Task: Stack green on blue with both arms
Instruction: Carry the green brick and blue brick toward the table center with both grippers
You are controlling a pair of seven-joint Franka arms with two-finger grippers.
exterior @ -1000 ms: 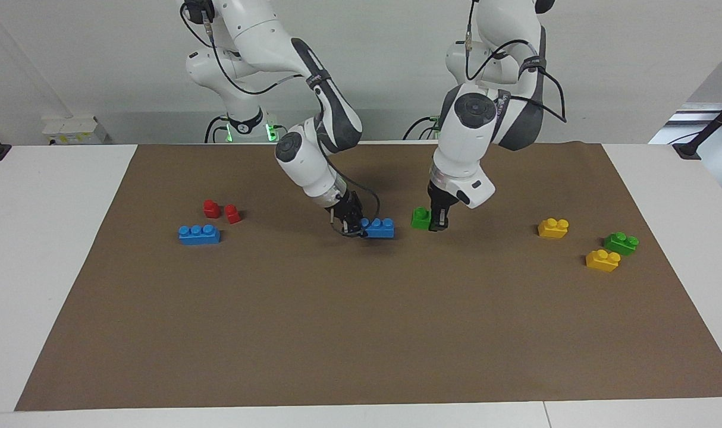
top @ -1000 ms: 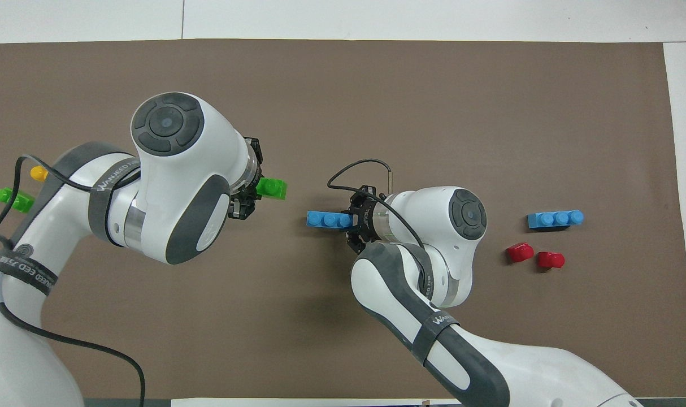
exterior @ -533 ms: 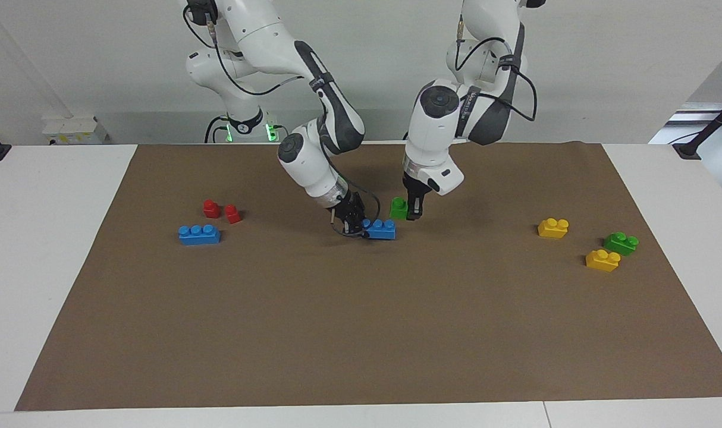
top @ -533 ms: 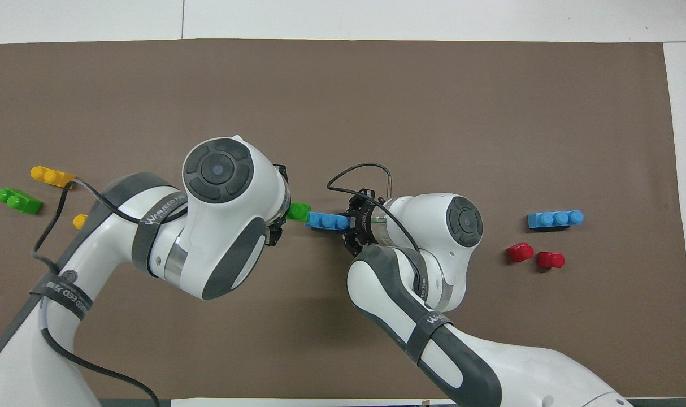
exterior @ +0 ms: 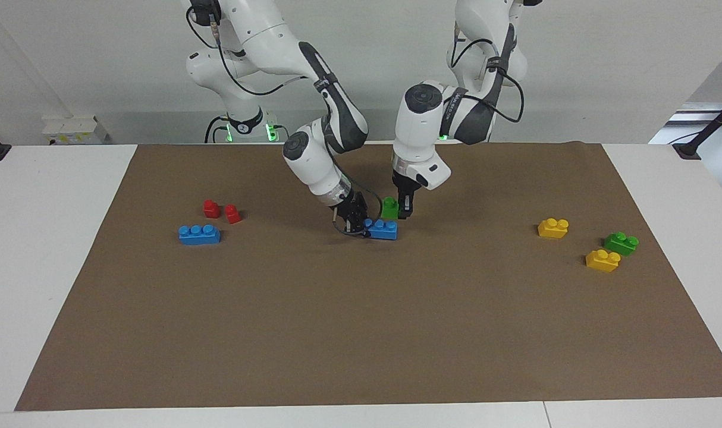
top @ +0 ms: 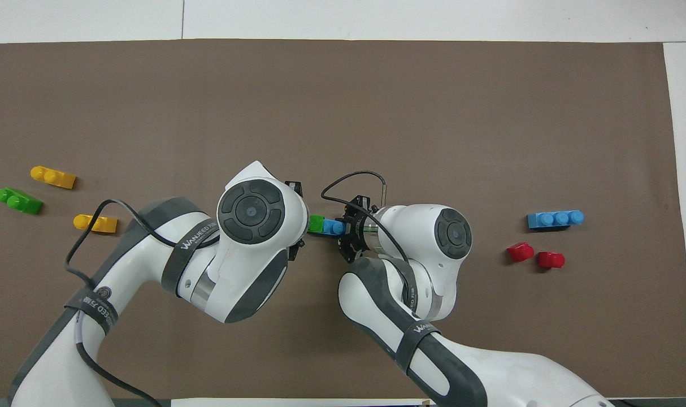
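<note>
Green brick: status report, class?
Left tool holds green brick over blue brick. Right tool grips blue brick's end. Not yet seated. Nothing between.

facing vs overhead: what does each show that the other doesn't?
Facing only: the vertical relation. The left claw carries the green brick just above one end of the blue brick, whose other end the right claw grips at mat level.

Overhead only: the green brick's line-up over the blue brick's length, though the left arm hides most of it.

Both: spare blue, green, two red and two yellow bricks.
</note>
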